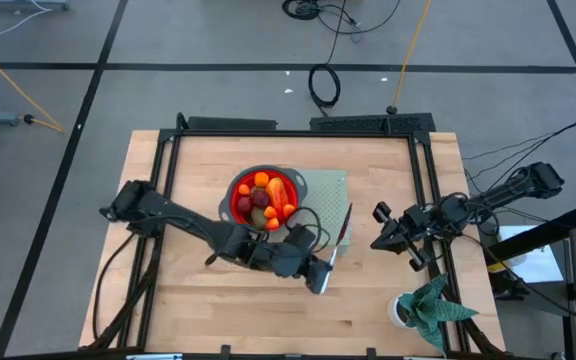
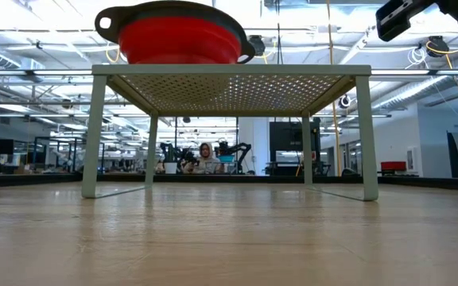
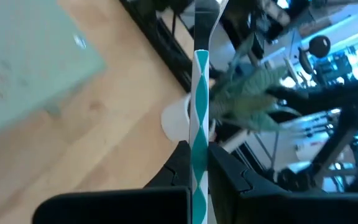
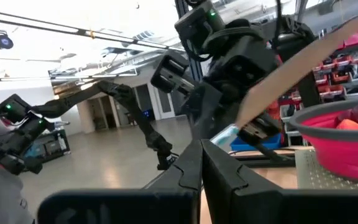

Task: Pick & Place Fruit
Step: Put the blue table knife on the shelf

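Observation:
The fruit (image 1: 265, 198), orange, red and brownish-green pieces, lies heaped in a red bowl (image 1: 238, 200). The bowl stands on a grey-green perforated rack (image 1: 323, 190); the low view shows the bowl (image 2: 177, 36) on top of the rack (image 2: 229, 75). My left gripper (image 1: 318, 277) is to the right of and nearer than the bowl, shut on a silver knife (image 1: 340, 232). My right gripper (image 1: 381, 228) hovers right of the rack, raised, with its fingers together (image 4: 201, 152) and holding nothing. My left gripper holds the knife by its teal-and-white striped handle (image 3: 199, 118), pinched between the two fingers, which lie along it. The blade (image 1: 343, 225) points away from the gripper toward the table's far side. The right wrist view shows the blade (image 4: 291, 68) slanting up, clear of the table.
A green leafy plant in a white pot (image 1: 426, 310) stands near the table's near right corner. A black frame (image 1: 298, 128) runs round the wooden table top. Bare wood (image 1: 198, 310) lies left of and in front of the rack.

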{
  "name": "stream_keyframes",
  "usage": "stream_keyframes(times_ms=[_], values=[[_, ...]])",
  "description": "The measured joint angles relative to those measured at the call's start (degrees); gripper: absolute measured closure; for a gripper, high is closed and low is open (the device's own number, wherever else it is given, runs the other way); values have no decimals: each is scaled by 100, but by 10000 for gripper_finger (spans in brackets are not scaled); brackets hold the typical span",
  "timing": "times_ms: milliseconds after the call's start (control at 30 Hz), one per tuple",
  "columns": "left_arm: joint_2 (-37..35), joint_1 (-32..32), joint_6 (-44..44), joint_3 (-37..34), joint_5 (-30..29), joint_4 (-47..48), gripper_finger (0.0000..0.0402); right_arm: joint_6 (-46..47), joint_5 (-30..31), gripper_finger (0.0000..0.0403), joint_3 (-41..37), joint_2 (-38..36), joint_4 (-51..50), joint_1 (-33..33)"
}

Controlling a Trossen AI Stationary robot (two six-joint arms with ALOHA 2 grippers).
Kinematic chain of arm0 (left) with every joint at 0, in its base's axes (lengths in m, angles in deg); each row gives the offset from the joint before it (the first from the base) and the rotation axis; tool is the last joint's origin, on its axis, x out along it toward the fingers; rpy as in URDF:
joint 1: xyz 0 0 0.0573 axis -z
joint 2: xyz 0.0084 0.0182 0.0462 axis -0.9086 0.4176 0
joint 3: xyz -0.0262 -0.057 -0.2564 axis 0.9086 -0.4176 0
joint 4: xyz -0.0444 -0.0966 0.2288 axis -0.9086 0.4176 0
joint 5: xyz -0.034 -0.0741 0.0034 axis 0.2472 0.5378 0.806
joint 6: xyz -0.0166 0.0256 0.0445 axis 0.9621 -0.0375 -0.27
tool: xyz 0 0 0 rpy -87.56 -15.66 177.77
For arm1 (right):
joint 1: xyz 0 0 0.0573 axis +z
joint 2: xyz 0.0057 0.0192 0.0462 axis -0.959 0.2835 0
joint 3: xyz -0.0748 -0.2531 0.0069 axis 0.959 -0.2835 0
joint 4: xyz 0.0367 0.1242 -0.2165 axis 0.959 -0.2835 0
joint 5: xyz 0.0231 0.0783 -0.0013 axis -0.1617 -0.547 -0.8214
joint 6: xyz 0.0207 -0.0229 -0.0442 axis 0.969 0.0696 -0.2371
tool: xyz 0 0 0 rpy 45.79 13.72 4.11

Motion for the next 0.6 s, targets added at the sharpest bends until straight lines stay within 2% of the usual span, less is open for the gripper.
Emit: stream_keyframes(times_ms=[200, 333, 600], values=[[46, -324, -390, 135, -422, -46, 387, -1, 57, 388, 0, 13, 1, 0], [46, -558, -810, 136, -692, -457, 387, -49, 471, 362, 0, 17, 0, -2], [46, -1081, -1559, 136, -705, -851, 387, -471, 1183, 315, 1, 18, -2, -2]])
